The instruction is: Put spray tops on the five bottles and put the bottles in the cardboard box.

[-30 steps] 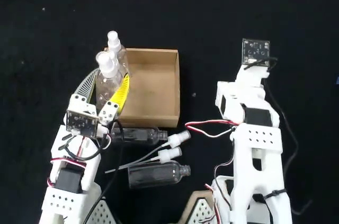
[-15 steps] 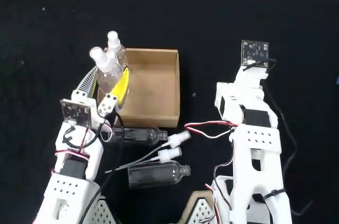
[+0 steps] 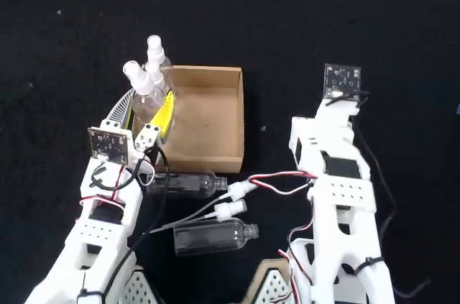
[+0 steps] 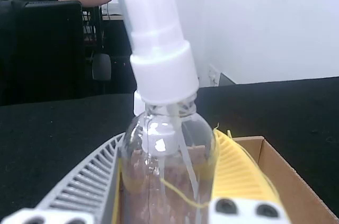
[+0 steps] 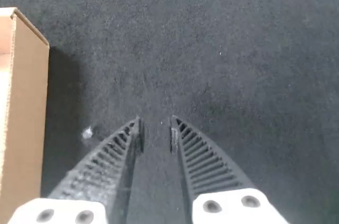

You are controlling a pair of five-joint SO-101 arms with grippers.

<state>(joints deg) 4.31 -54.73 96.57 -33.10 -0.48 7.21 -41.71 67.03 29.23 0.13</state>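
black felt-like covering spreads over the whole desk (image 3: 374, 24). at its left, the left hand (image 3: 149, 111) pinches a capped bottle (image 4: 164, 160) upright, just at the left wall of the cardboard box (image 3: 208, 117). a second capped bottle (image 3: 155, 52) stands close behind; in or out of the box, i cannot tell. the box floor lies directly right of the held bottle, so a short sideways carry looks next. nearer the arms, two open bottles (image 3: 183, 184) (image 3: 212, 237) lie with necks pointing right toward two loose spray tops (image 3: 241, 189) (image 3: 230, 208). the right hand (image 5: 155, 128), slightly spread and empty, hovers over bare desk right of the box.
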